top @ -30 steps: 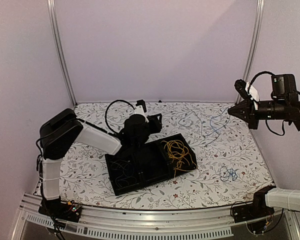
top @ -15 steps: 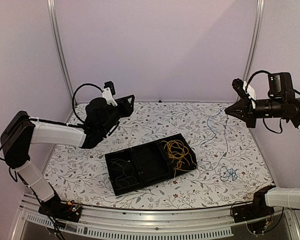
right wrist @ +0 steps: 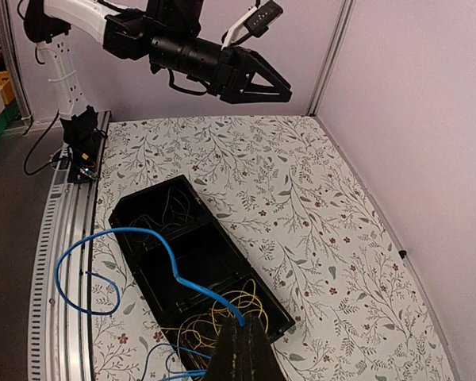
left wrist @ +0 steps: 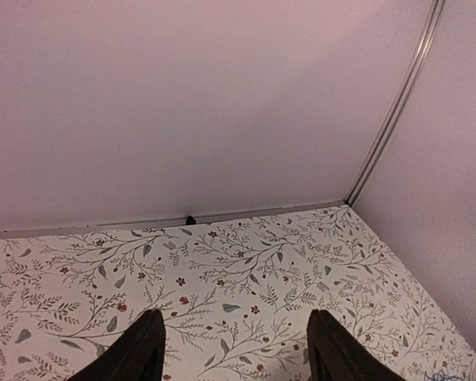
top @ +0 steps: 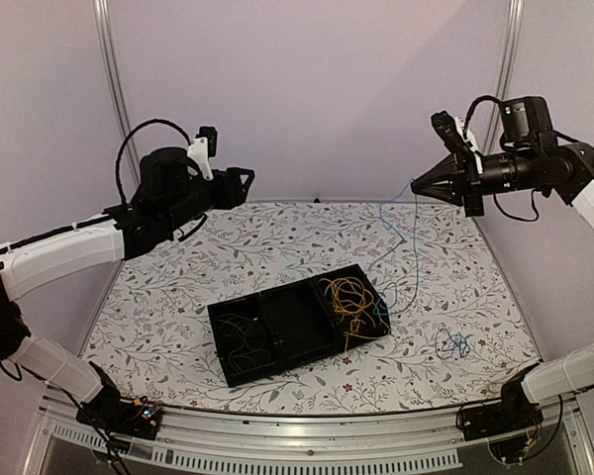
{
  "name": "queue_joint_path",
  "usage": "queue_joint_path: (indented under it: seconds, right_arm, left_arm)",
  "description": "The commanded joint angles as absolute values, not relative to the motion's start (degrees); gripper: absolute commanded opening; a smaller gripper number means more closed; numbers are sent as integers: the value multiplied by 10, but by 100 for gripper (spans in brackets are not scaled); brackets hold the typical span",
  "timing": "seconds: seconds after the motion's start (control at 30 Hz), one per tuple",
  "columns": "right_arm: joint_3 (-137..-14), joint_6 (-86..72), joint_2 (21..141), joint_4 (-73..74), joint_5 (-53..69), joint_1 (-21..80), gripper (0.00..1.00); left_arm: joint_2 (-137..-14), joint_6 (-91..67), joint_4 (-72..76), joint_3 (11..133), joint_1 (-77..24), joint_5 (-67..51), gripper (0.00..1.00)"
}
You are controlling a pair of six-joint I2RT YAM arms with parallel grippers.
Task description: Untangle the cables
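My right gripper is raised high at the right, shut on a blue cable that hangs down toward the black tray. In the right wrist view the blue cable loops away from my shut gripper. A tangle of yellow cables lies in the tray's right compartment and shows in the right wrist view. Thin cables lie in the tray's left compartment. My left gripper is open and empty, raised high at the left, and shows open over the mat in the left wrist view.
A small bundle of blue cable lies on the flowered mat at the front right. Metal posts stand at the back corners. The right wrist view shows the left arm above the tray.
My left arm has lifted from the tray up and to the left, gripper open. My right gripper has moved left and up, pulling the blue cable off the mat.
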State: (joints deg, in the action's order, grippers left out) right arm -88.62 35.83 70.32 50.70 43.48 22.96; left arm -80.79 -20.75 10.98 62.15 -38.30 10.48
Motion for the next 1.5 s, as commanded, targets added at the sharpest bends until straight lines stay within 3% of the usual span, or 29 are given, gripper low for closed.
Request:
queue_joint_path:
  seconds: [0.0,0.17,0.63,1.47]
  right_arm:
    - [-952,350,758,527,468,264,0]
    - [-998,341,821,530,481,301,0]
    - [-1089,355,985,538,407,398,0]
    - [-981,331,1121,437,287,417,0]
  left_arm:
    - [-797,-160,-21,656,-338,80,63]
    - [-767,-116,7,596,-302,131,64]
    - [-708,-183,47,559,-181,10,63]
    - [-687,-201,54,555,-150,-37,62]
